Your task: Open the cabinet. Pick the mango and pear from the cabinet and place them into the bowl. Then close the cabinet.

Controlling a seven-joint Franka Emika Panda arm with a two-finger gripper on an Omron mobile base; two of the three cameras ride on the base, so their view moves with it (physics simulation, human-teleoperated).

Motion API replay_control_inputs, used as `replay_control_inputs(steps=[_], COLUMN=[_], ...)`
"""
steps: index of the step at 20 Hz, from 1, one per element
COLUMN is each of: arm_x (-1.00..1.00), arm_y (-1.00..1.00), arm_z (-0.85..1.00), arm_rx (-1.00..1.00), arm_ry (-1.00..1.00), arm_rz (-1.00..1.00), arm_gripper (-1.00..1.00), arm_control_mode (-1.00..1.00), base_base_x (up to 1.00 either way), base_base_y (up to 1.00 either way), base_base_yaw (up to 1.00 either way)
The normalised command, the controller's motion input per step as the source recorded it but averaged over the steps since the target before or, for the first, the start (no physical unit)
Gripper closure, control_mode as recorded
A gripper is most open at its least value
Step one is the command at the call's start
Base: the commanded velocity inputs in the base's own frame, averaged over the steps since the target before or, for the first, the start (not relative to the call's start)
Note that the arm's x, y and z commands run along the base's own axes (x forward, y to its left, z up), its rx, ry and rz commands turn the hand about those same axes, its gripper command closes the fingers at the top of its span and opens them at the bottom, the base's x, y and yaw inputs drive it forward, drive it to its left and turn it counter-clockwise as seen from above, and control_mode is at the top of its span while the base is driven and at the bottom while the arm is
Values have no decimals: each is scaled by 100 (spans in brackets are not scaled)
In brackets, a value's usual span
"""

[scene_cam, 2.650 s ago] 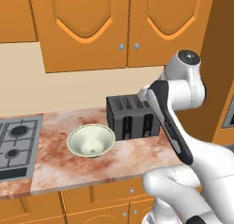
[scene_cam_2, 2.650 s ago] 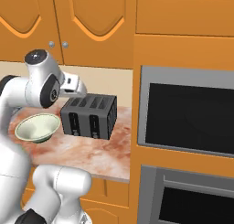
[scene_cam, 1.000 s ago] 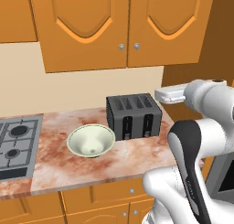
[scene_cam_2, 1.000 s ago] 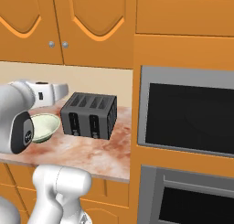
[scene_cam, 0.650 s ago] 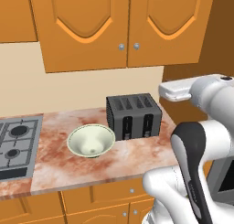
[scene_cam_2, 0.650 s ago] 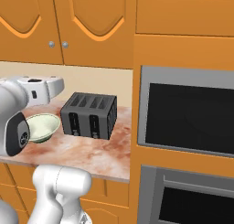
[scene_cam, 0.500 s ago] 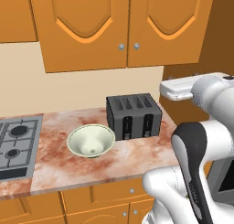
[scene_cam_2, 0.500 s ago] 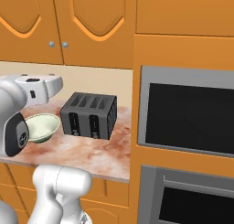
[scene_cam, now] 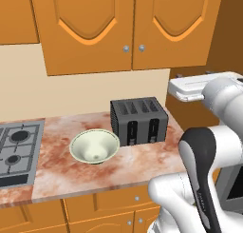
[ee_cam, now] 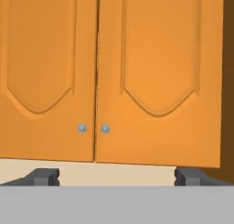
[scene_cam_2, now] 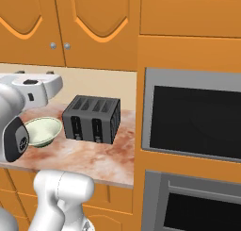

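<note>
The cabinet (scene_cam: 128, 27) hangs above the counter with both arched doors shut; its two silver knobs (ee_cam: 82, 128) sit side by side at the centre seam. The mango and the pear are hidden behind those doors. A pale cream-green bowl (scene_cam: 94, 146) stands empty on the marble counter, left of the toaster, and also shows in the right base view (scene_cam_2: 41, 131). My gripper (ee_cam: 117, 177) faces the doors from a distance, below knob height, and is open with nothing between its fingertips (ee_cam: 45, 176). My white hand (scene_cam: 190, 89) is raised above the counter's right end.
A black four-slot toaster (scene_cam: 138, 120) stands behind and right of the bowl. A gas hob (scene_cam: 16, 146) lies at the counter's left end. A tall unit with built-in ovens (scene_cam_2: 193, 121) rises to the right. Drawer fronts (scene_cam: 114, 208) run under the counter.
The arm has swung its hand up from in front of the toaster to the right and turned it toward the cabinet doors. Over the last half second it barely moved.
</note>
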Motion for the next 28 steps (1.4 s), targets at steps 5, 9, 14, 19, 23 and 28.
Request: replay_control_inputs(steps=[5, 9, 14, 19, 23, 28], arm_x=[0, 9, 19, 15, 30, 50], arm_y=[12, 36, 30, 0, 0, 0], arm_z=[0, 0, 0, 0, 0, 0], arm_rx=[7, 6, 6, 0, 0, 0], arm_ry=[-3, 0, 0, 0, 0, 0], arm_rz=[0, 0, 0, 0, 0, 0], arm_gripper=[-100, -100, -100, -100, -100, -100], arm_control_mode=[-100, -100, -100, -100, -100, -100], base_base_x=[0, 0, 0, 0, 0, 0], base_base_y=[0, 0, 0, 0, 0, 0], base_base_yaw=[0, 0, 0, 0, 0, 0])
